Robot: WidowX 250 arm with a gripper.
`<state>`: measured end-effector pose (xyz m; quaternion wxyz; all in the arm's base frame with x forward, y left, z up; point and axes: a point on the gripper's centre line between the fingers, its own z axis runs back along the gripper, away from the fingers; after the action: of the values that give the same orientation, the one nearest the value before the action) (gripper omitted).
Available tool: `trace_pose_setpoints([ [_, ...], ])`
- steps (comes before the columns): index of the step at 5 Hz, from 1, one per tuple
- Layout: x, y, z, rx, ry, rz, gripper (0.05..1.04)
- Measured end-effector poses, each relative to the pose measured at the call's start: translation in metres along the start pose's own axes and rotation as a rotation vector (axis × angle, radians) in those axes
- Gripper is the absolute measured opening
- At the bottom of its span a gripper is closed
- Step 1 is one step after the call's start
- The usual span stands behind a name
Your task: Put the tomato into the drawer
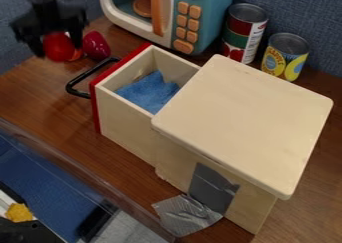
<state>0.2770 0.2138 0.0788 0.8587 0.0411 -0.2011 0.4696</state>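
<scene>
The round, glossy red tomato [58, 48] is at the upper left of the camera view, by the brown wood-grain tabletop [40, 94]. It is nearly ball-shaped, so no long axis stands out, and which way its stem end points cannot be told. The black two-finger gripper [58, 46] hangs down around it, its fingers open and spread to either side; whether they touch the tomato cannot be told.

Just to the tomato's right in the view sits a smooth, dark pinkish-red, rounded object [96, 45], its narrower end up, with a small orange piece [77, 54] low between the two. This dark red object lies close to the line from tomato to drawer, and so do the black bar handle [79, 82] and the upright red front panel [95, 107] of the pale wooden drawer [127, 129].

The drawer is pulled out toward the upper left, its open top showing a crumpled blue cloth [150, 91] inside. Its rear runs under the pale square top of the wooden cabinet [247, 122]. Behind stand a teal and white toy microwave [204, 24], a red, green and white tin can [244, 32] and a shorter yellow and blue one [285, 57].
</scene>
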Motion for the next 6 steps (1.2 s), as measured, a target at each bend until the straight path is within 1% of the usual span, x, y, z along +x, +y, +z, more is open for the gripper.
trace_pose_setpoints([
  [1, -0.003, -0.004, 0.036, -0.082, -0.050, -0.046, 0.869],
  [2, -0.014, -0.010, 0.074, -0.186, -0.080, -0.102, 0.869],
  [3, -0.042, -0.021, 0.104, -0.271, -0.108, -0.171, 0.869],
  [4, -0.065, -0.031, 0.132, -0.326, -0.129, -0.260, 0.869],
  [5, -0.107, -0.066, 0.127, -0.362, -0.095, -0.340, 0.869],
  [6, -0.139, -0.093, 0.112, -0.380, -0.078, -0.427, 0.869],
])
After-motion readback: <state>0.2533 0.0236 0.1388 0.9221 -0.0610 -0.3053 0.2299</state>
